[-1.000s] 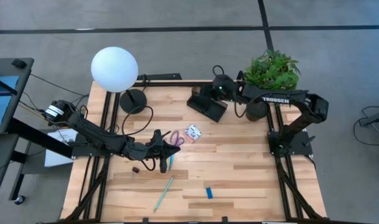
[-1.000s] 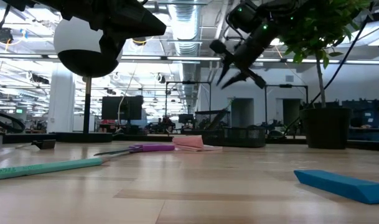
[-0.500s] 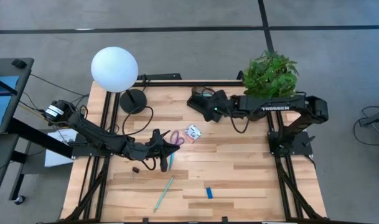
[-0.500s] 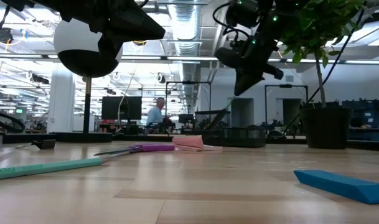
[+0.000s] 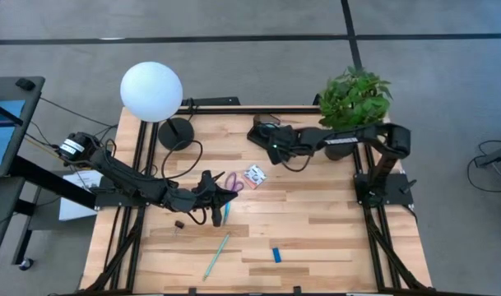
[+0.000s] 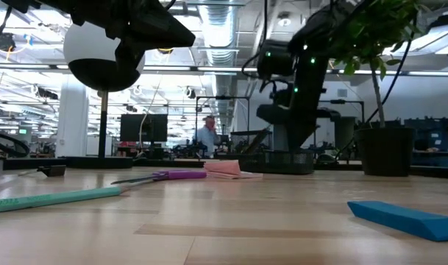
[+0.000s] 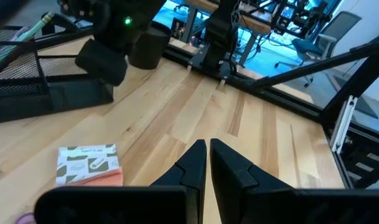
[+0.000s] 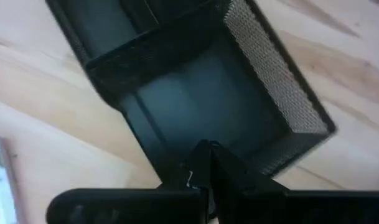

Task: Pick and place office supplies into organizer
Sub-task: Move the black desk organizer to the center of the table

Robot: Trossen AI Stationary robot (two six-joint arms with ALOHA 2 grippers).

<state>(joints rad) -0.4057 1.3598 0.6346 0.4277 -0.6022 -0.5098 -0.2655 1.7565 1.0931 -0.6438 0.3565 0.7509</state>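
The black mesh organizer (image 5: pixel 263 131) stands at the table's far middle. My right gripper (image 8: pixel 205 157) is shut, pointing steeply down over the organizer's low front tray (image 8: pixel 195 106). My left gripper (image 7: pixel 206 155) hovers shut above the table's left middle, with nothing between its fingers. Below and beside it lie the purple-handled scissors (image 5: pixel 232 182) and a blue pen (image 5: pixel 225 213). The white patterned packet (image 5: pixel 255 174) lies flat just right of the scissors. Nearer the front lie a teal pen (image 5: pixel 216 255), a blue block (image 5: pixel 276 255) and a tiny black piece (image 5: pixel 178 223). My right gripper's shut fingertips (image 8: pixel 198 163) stand at the tray's front wall (image 8: pixel 152 149), coming from above. Whether they touch the organizer I cannot tell.
A lamp with a white globe (image 5: pixel 151 90) and a round black base (image 5: pixel 176 133) stands at the far left, its cable trailing over the table. A potted plant (image 5: pixel 355 94) stands at the far right. Bare wood lies between the packet and the right edge.
My right gripper has moved from over the organizer's far side toward the table's near edge and slightly right and has sunk to the front tray. It has tipped from slanting to pointing steeply down, rolled, and shut its fingers.
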